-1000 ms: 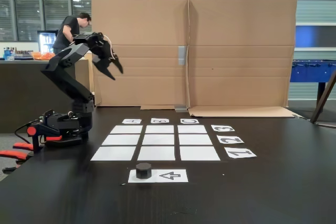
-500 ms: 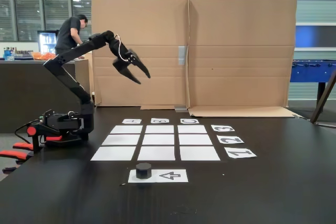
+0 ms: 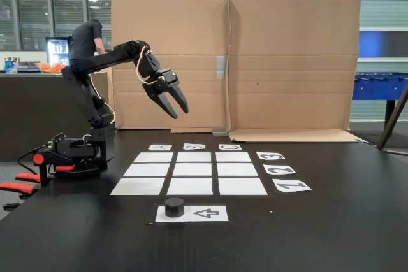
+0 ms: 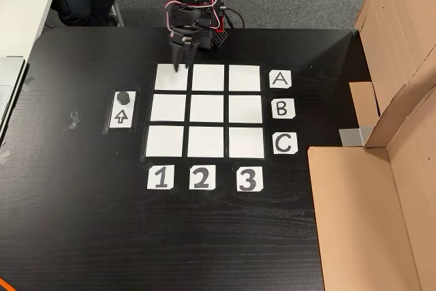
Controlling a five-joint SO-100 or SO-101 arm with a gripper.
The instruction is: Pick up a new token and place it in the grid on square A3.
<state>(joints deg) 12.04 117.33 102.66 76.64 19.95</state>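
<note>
— Where is the token [image 3: 174, 206] seen?
— It is seen in the fixed view at the left end of a white paper strip [image 3: 204, 213] printed with an arrow, near the front of the black table [image 3: 331, 234], just in front of the grid [image 3: 191, 173]. In the other view the token [image 4: 123, 97] lies left of the grid [image 4: 206, 110].
— And square A3 [image 4: 244, 78]?
— It is shown bare, next to the A label [image 4: 279, 79]; nothing is seen on any cell.
— How is the claw described?
— The gripper [image 3: 175, 107] is raised above the grid's far left part, fingers slightly parted, nothing held. In the other view the gripper [image 4: 182, 66] points down over the top-left cell.
— What stands behind?
— A cardboard wall [image 3: 287, 62], with a person [image 3: 84, 37] at far left.
</note>
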